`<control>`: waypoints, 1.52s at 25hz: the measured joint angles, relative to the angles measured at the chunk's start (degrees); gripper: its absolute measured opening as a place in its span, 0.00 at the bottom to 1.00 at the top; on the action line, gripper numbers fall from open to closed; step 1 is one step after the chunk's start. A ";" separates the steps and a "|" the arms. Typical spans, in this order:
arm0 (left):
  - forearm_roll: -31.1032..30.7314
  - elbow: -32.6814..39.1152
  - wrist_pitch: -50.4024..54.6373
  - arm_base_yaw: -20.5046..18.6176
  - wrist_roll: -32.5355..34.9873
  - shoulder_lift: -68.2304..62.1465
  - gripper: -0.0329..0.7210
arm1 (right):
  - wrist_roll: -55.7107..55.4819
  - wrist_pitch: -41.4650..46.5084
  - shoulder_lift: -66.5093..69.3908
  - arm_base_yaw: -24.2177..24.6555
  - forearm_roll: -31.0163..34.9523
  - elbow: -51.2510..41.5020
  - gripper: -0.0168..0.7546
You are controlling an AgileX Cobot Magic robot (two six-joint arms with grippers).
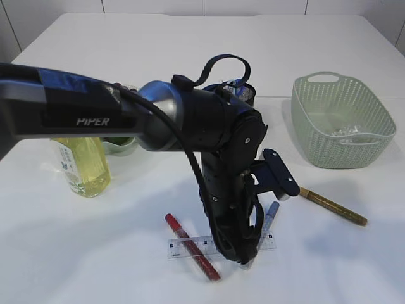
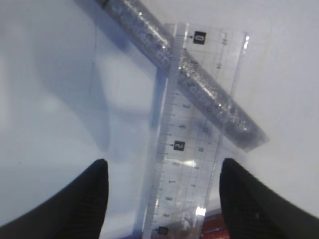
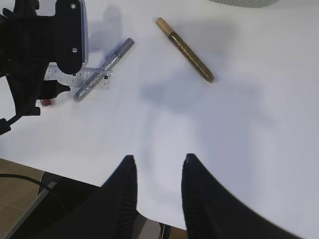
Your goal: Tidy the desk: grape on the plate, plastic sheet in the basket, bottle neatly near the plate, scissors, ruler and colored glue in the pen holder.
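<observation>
The left claw [image 2: 162, 199] hangs low over the clear ruler [image 2: 192, 149] with its jaws spread wide and nothing between them. In the left wrist view the ruler's near end sits squarely between the two black fingertips [image 2: 89, 199], and its long axis runs away from the claw, so the jaws straddle its narrow width. That is the relation the coming grasp appears to depend on: closing across the short side, not along the length.

A silver glitter glue pen [image 2: 199, 84] lies on a diagonal over the ruler's far half, touching it. A red glue pen [image 1: 192, 247] crosses the ruler's other end in the exterior view, and a sliver of red shows at the lower edge of the wrist view, close to the jaws. Lifting the ruler will likely disturb both pens.

The right claw [image 3: 157, 194] hovers above bare desk [image 1: 95, 253], jaws narrow and empty, well apart from the ruler. The gold glue pen [image 3: 185, 49] lies nearer to it, with open room all around.

The left arm is clearly nearer the ruler. The pen holder [image 1: 243, 94] stands behind that arm, the basket [image 1: 342, 120] to the right, the bottle [image 1: 82, 166] to the left.
</observation>
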State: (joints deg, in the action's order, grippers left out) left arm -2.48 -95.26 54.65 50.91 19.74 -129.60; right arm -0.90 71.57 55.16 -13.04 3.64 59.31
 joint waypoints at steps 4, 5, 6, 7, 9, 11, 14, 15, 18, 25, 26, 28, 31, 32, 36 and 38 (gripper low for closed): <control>0.00 0.00 0.00 0.00 0.00 -0.10 0.72 | 0.00 0.00 0.00 0.00 0.00 0.00 0.36; 0.00 0.00 0.00 0.00 0.00 -0.09 0.72 | 0.00 0.04 0.00 0.00 0.00 0.00 0.36; 0.00 0.00 0.00 0.00 0.00 -0.23 0.72 | 0.00 0.04 0.00 0.00 0.00 0.00 0.36; 0.00 0.00 0.00 0.00 0.00 -0.47 0.72 | 0.00 0.13 0.00 0.00 0.00 0.00 0.36; 0.00 0.00 0.00 0.00 0.00 -0.83 0.72 | 0.00 0.27 0.00 0.00 0.00 0.00 0.36; 0.00 0.00 0.00 0.00 0.00 -1.12 0.72 | 0.00 0.31 0.00 0.00 0.00 0.00 0.36; 0.00 0.00 0.00 0.00 0.00 -1.12 0.72 | 0.00 0.31 0.00 0.00 0.00 0.00 0.36; 0.00 0.00 0.00 0.00 0.00 -1.12 0.72 | 0.00 0.41 0.00 0.00 0.00 0.00 0.36; 0.00 0.00 0.00 0.00 0.00 -1.12 0.67 | 0.00 0.41 0.00 0.00 0.00 0.00 0.36; 0.00 0.00 0.00 0.00 0.00 -1.12 0.46 | 0.00 0.41 0.00 0.00 0.00 0.00 0.36; 0.00 0.00 0.00 0.00 0.00 -1.12 0.45 | 0.00 0.41 0.00 0.00 0.00 0.00 0.36; 0.00 0.00 0.00 0.00 0.00 -1.12 0.44 | 0.00 0.41 0.00 0.00 0.00 0.00 0.36; 0.00 0.00 0.00 0.00 0.00 -1.12 0.44 | 0.00 0.41 0.00 0.00 0.00 0.00 0.36; -0.02 0.00 0.13 0.00 0.00 -1.12 0.43 | 0.00 0.41 0.00 0.00 0.00 0.00 0.36; -0.24 0.00 0.84 0.00 0.00 -1.12 0.42 | 0.00 0.41 0.00 0.00 -0.08 0.00 0.36; -0.24 0.00 0.87 0.00 0.00 -1.12 0.41 | 0.00 0.41 0.00 0.00 -0.08 0.00 0.36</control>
State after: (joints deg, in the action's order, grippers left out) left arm -2.72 -95.26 55.51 50.91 19.74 -130.72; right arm -0.90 71.98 55.16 -13.04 3.56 59.31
